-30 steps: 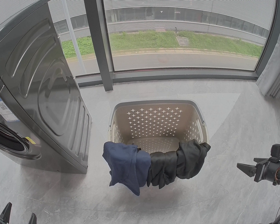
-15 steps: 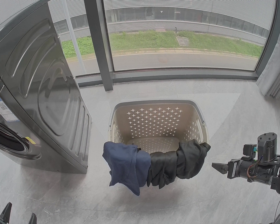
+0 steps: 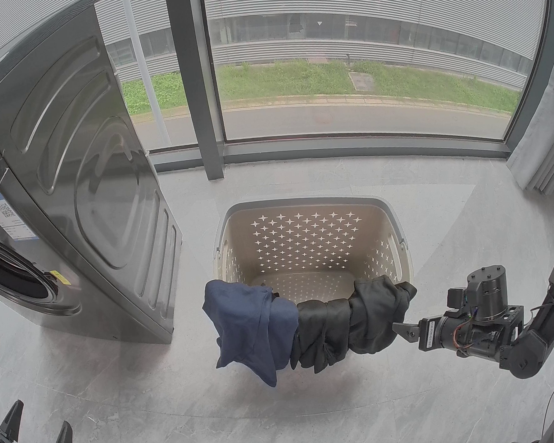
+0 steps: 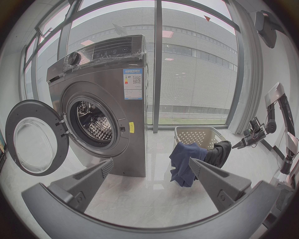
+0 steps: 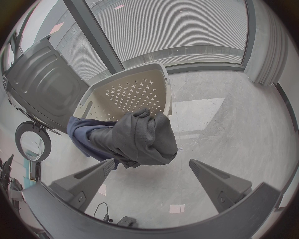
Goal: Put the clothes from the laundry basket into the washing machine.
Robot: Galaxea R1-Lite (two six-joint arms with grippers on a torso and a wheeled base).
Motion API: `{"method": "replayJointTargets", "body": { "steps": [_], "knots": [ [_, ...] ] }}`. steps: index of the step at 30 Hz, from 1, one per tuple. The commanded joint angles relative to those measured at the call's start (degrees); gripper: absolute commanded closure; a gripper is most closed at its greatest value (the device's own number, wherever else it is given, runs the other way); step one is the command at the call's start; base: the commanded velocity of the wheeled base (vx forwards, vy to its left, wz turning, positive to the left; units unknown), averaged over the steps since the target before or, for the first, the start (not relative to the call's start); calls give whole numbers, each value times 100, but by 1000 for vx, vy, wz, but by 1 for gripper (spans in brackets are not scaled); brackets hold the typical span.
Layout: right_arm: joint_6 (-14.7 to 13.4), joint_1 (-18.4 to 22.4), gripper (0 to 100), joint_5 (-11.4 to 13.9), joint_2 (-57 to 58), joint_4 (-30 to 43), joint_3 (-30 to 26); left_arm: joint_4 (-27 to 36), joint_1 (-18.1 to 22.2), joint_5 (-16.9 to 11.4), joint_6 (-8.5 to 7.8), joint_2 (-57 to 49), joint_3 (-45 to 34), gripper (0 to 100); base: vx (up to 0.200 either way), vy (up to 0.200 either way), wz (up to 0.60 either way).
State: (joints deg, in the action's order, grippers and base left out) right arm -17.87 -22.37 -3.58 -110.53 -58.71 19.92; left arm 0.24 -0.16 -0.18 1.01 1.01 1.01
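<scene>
1. Laundry basket point(image 3: 310, 204), mid-floor, right of the washing machine point(image 3: 88, 181).
2. Navy garment point(image 3: 249, 323) and black garment point(image 3: 351, 320), draped side by side over the basket's near rim, navy on the left.
3. Right gripper point(image 3: 401, 331), jaws spread wide, holding nothing, just right of the black garment.
4. Left gripper point(image 3: 41, 415), near left, well apart from the basket, jaws wide apart, empty.
5. Round door point(image 4: 35, 137) swung open, drum point(image 4: 93, 123) exposed.

Bright daylight through window point(image 3: 355, 71); soft shadows on floor point(image 3: 414, 223); wrist views fisheye-warped.
</scene>
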Motion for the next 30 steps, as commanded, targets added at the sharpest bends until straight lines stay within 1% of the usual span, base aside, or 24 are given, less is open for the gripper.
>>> {"method": "replayJointTargets", "body": {
  "steps": [1,6,10,16,17,26,28,30],
  "knots": [
    [-15,-57,0,-90,-610,-18,293,2,-2,1,4,-66,-84,0,0,0,0],
    [-23,-39,0,-90,-926,-44,592,2,-2,1,13,-66,-84,0,0,0,0],
    [-6,-4,0,-99,-1190,-264,812,2,-2,1,13,-66,-84,0,0,0,0],
    [-15,13,0,-99,-1339,-308,944,2,-2,1,13,-66,-84,0,0,0,0],
    [-23,13,100,-81,-1339,-317,996,2,-2,1,13,-66,-84,0,0,0,0],
    [-32,-189,100,-20,-1339,-774,970,11,-11,1,22,-66,-84,0,0,0,0],
    [-155,-338,100,-11,-1225,-800,777,11,-2,1,22,-66,-84,0,0,0,0],
    [-199,-444,100,-11,-1058,-800,654,11,-11,1,22,-66,-84,0,0,0,0]
  ]
}}
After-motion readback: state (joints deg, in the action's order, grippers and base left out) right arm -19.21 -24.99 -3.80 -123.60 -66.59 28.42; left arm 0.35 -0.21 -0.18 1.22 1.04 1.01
